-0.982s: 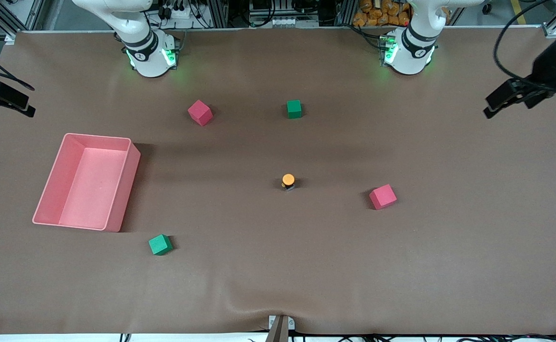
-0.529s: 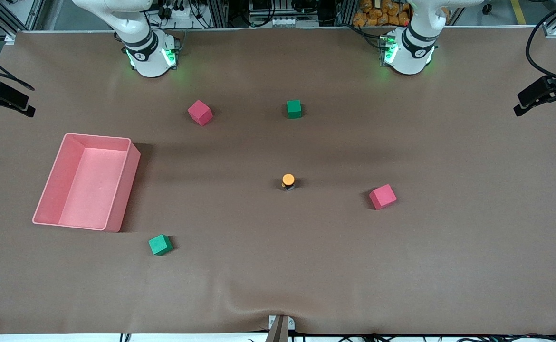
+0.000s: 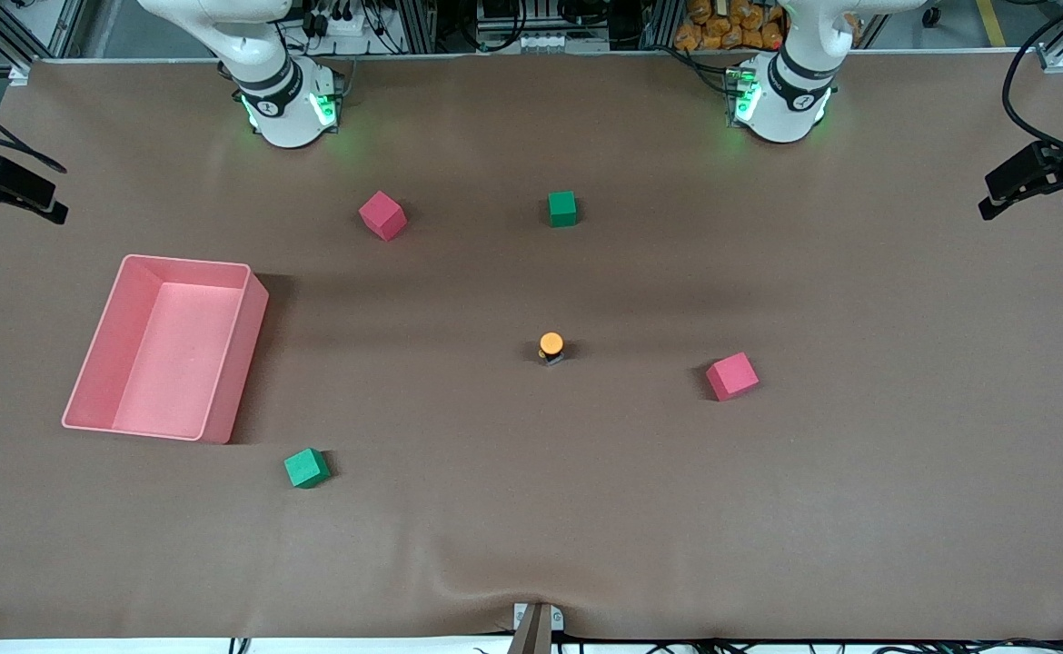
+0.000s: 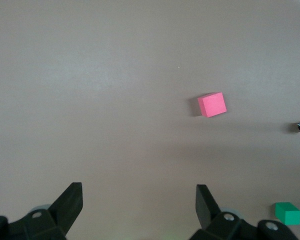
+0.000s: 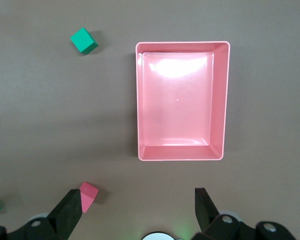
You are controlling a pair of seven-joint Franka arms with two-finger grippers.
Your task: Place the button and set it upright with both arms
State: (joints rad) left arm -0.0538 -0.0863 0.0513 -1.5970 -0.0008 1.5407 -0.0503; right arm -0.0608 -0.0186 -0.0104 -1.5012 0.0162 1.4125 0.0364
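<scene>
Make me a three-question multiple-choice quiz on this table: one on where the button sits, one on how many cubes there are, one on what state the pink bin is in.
1. The button stands:
A. in the pink bin
B. on the bare table mat, between the cubes
C. on a green cube

2. Foam cubes on the table:
A. two
B. three
C. four

3. The pink bin is:
A. empty
B. holding a cube
C. tipped over

Answers:
1 B, it stands alone on the mat, orange cap up.
2 C, two red ones and two green ones.
3 A, the right wrist view shows only its bare floor.
</scene>
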